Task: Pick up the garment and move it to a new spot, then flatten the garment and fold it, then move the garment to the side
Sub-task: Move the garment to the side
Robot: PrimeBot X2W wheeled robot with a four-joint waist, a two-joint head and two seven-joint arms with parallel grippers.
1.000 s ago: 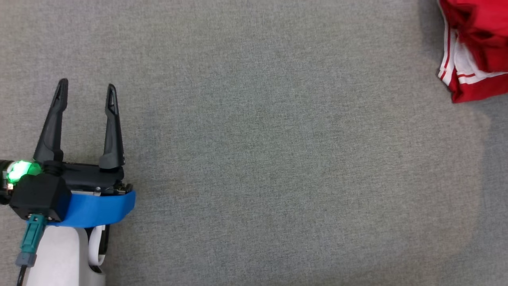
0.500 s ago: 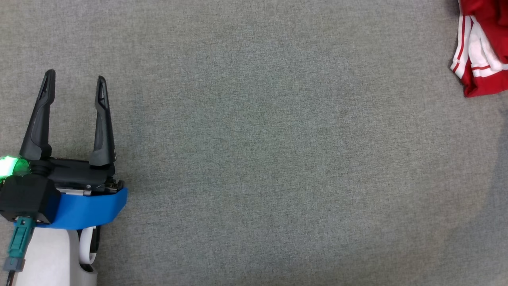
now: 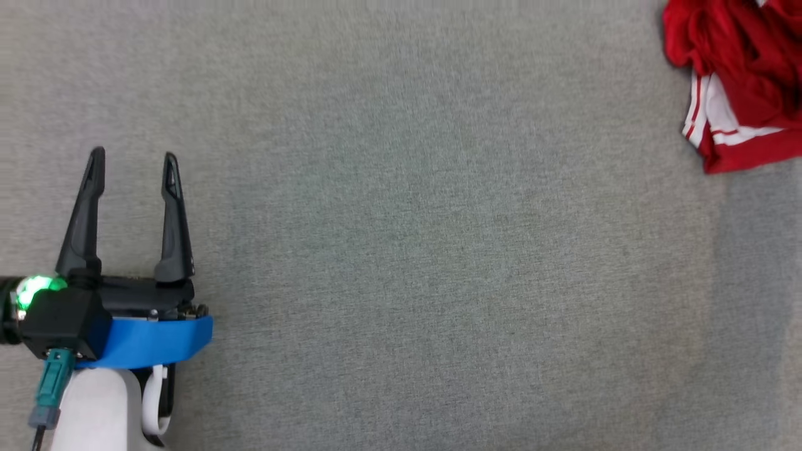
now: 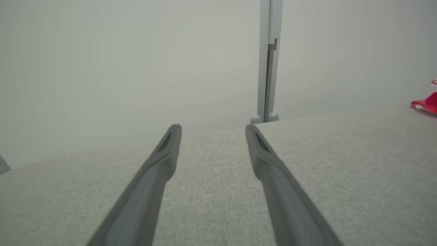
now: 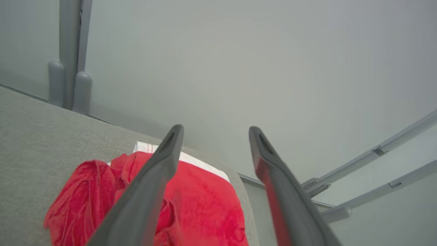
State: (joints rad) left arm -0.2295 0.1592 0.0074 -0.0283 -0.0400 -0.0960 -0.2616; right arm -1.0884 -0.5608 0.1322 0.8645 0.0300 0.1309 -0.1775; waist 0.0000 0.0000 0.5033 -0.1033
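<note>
The garment point(image 3: 739, 81) is red with white striped trim and lies crumpled at the far right of the grey fabric table point(image 3: 407, 250). From the left wrist it is a small red patch, the garment point(image 4: 426, 104), far to the right. My right gripper point(image 5: 215, 128) stands open just above the garment point(image 5: 201, 201), with nothing between its fingers. My left gripper point(image 3: 133, 156) rests at the lower left of the head view, open and empty, far from the cloth. The left wrist view shows the left gripper point(image 4: 212, 127) with its jaws apart over bare table.
The garment lies close to the table's right edge point(image 5: 244, 191), beyond which grey metal bars point(image 5: 375, 153) run. A pale wall with a vertical post point(image 4: 268, 68) stands behind the table's far edge.
The head view has shifted. The garment now shows as a fuller, crumpled heap at the upper right. My left gripper stays open.
</note>
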